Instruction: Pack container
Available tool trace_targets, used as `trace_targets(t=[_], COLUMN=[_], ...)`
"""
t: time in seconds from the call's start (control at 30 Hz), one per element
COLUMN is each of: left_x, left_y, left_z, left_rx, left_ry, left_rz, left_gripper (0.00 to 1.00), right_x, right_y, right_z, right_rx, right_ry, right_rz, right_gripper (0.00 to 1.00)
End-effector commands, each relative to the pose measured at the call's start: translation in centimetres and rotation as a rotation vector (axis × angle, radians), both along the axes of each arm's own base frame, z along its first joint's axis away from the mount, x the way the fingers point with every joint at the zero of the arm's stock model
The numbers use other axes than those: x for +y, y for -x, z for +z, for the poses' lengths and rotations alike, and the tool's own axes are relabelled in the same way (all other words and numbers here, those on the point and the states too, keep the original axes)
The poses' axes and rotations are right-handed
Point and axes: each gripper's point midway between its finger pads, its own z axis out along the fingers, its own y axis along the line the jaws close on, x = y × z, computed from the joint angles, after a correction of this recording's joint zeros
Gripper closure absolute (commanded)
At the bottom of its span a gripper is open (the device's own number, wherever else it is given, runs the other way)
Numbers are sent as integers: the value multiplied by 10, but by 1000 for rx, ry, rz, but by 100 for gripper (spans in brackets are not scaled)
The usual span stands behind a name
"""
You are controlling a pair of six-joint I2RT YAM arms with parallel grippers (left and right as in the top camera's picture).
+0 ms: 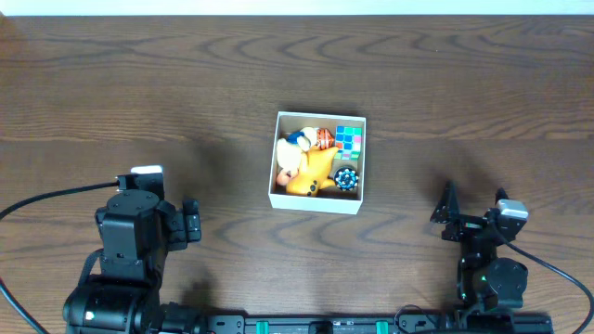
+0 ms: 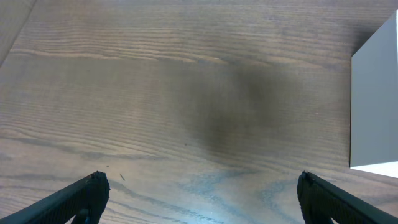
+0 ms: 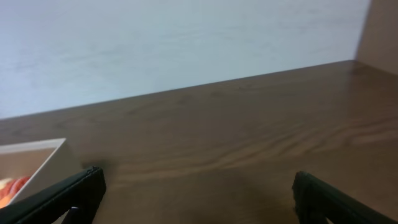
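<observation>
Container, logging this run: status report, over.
Left gripper open, empty. Right gripper open, empty. Container mid-table, toys inside. Nothing blocking.

matt dark wood-grain table [image 1: 139,83], thin white card-like container [image 1: 316,201], matt black plastic-looking left tool [image 2: 198,193]

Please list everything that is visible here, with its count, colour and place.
table: one, dark brown wood, under everything
container: one, white walls, brown inside, table's middle
soft toy: one, yellow, inside container
small toy: one, blue and orange, container's far left corner
cube: one, many-coloured, container's far right corner
ball: one, black and teal, container's near right corner
left tool: one, black, open, left of container
right tool: one, black, open, right of container
</observation>
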Motion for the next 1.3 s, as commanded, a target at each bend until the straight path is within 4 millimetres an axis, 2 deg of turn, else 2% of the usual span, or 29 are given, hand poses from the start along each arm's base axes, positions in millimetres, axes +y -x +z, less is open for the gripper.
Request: trace_targets(t=[0.0, 0.97, 1.27], left_x=[3, 4, 8], left_y=[0, 0, 26], left_z=[2, 4, 15], left_rx=[-8, -14, -110], left_ry=[-7, -9, 13], left_rz=[19, 22, 26], left_gripper=[2, 2, 2], right_x=[9, 9, 9], right_y=[-1, -1, -1], right_z=[-5, -6, -6], right_rx=[22, 23, 23], right_ry=[29, 29, 29], right_rz=[58, 58, 58], right_gripper=[1, 1, 1])
